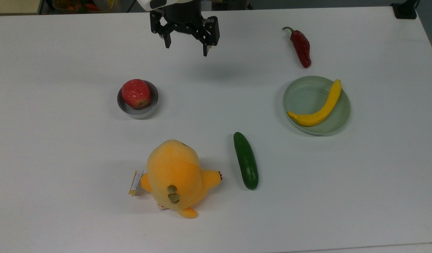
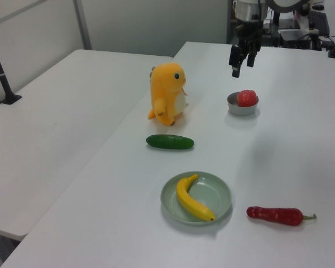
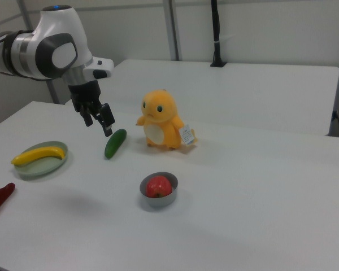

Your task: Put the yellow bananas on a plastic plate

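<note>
The yellow banana (image 1: 318,107) lies inside the pale green plate (image 1: 303,95), curved along the plate's right and near side in the top view, one tip resting up on the rim at the far right, the other pointing toward the plate's left edge. In the left view the banana (image 2: 193,198) sits on the left half of the plate (image 2: 218,195); in the right view the banana (image 3: 38,155) stretches across the plate (image 3: 39,169) at the right view's left edge.

The gripper (image 1: 186,47) hangs in the air above the far part of the white desk (image 1: 216,218), its two fingers spread apart and holding nothing — well apart from the plate, which is off to the top view's right. In the left view the gripper (image 2: 240,60) hovers above and beyond the small grey bowl (image 2: 241,106), and in the right view the gripper (image 3: 98,121) hangs just left of the cucumber (image 3: 115,143).

The bowl (image 1: 138,111) holds a red apple (image 1: 136,92) and stands on the top view's left. A dark green cucumber (image 1: 246,160) lies on the desk near the middle, just right of the orange-yellow plush toy (image 1: 174,177), which stands upright. A red chili pepper (image 1: 301,45) lies beyond the plate on the far right of the top view — near it, not touching.
</note>
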